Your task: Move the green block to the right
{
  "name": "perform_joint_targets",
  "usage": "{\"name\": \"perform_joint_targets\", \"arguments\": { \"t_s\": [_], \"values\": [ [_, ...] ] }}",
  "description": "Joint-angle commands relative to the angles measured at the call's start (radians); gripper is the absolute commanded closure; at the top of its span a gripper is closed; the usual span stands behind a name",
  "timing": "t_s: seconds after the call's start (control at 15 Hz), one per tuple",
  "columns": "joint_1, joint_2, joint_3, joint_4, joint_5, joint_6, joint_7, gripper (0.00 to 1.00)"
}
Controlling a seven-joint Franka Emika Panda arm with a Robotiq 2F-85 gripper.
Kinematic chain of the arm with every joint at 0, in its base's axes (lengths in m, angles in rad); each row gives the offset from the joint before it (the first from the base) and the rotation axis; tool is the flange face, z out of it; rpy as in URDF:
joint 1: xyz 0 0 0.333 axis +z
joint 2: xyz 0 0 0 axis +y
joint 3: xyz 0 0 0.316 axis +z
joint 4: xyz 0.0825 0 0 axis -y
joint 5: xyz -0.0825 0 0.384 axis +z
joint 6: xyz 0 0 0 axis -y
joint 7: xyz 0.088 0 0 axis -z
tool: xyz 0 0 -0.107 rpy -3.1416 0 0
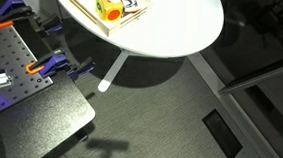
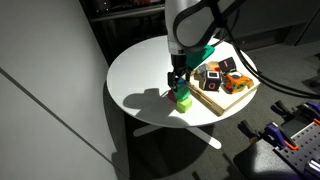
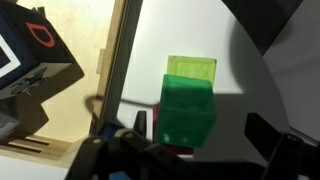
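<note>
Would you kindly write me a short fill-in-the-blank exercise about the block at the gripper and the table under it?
1. The block under the gripper is ____ in colour.
2. It stands on other blocks on the ____ table, outside the tray.
3. The table top is ____ in shape.
4. In the wrist view the jaws stand ____, one on either side of the block.

Missing words: green; white; round; open
</note>
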Motion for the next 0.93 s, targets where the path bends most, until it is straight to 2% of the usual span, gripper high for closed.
{"name": "perform_joint_targets", "arguments": {
  "t_s": [0.0, 0.47, 0.53, 0.6, 0.87],
  "values": [
    [0.020, 0.028, -0.019, 0.047, -0.027, -0.032, 0.019, 0.00],
    [0.025, 0.055, -0.025, 0.068, -0.030, -0.033, 0.018, 0.00],
    [0.026, 0.058, -0.026, 0.071, -0.032, -0.034, 0.018, 0.25],
    [0.028, 0.062, -0.027, 0.074, -0.034, -0.034, 0.018, 0.26],
    [0.033, 0.068, -0.032, 0.079, -0.042, -0.035, 0.019, 0.60]
  ]
}}
